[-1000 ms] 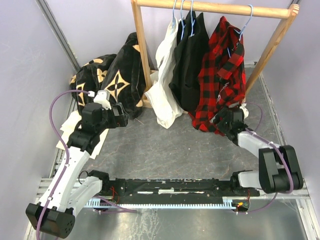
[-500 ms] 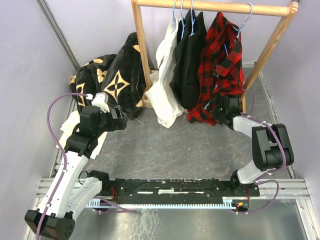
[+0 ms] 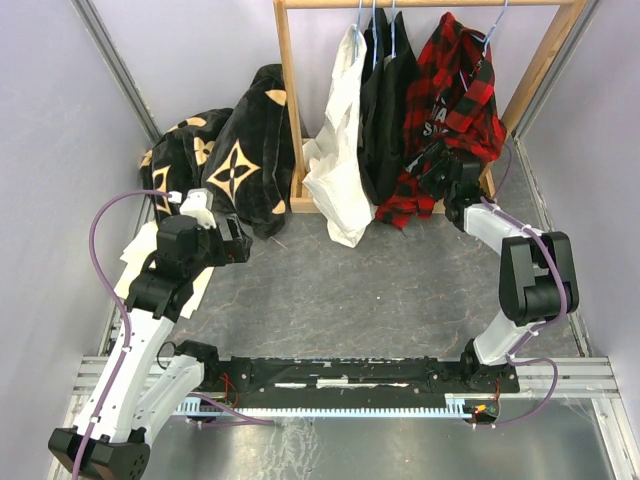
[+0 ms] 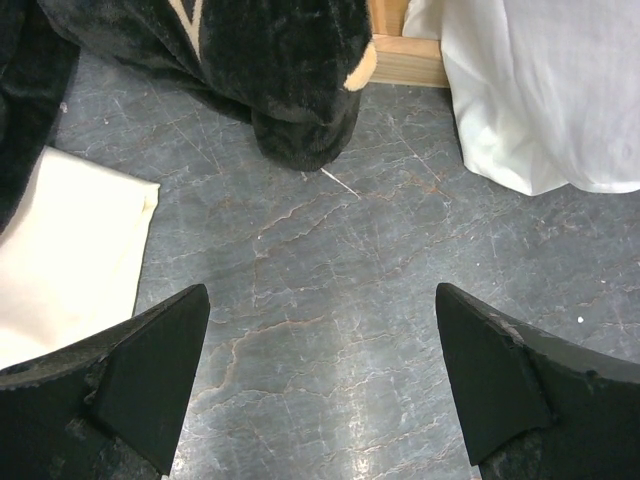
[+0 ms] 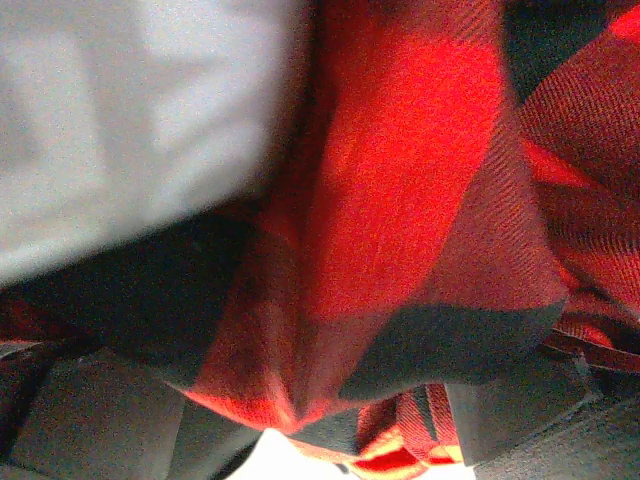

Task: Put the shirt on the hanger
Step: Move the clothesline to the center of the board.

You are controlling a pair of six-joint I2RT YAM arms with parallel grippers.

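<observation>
Shirt (image 3: pixel 455 95), red-and-black plaid with white lettering, hangs from the wooden rail (image 3: pixel 285 110) on a light-blue wire hanger (image 3: pixel 488 35), directly ahead of and above the right gripper (image 3: pixel 447 172). The right jaws stand wide apart, up against the shirt's lower folds. Plaid cloth fills the right wrist view and drapes between them, with no pinch visible. The left gripper (image 4: pixel 320 300) hovers well above the grey tabletop (image 4: pixel 330 230), its jaws fully spread and holding nothing. Ahead of the left jaws and to their left lies black fabric with tan motifs (image 4: pixel 300 60). Ahead and to their right hangs the hem of a white shirt (image 4: pixel 540 90). A cream cloth (image 4: pixel 60 250) lies just left of the left-hand jaw.
</observation>
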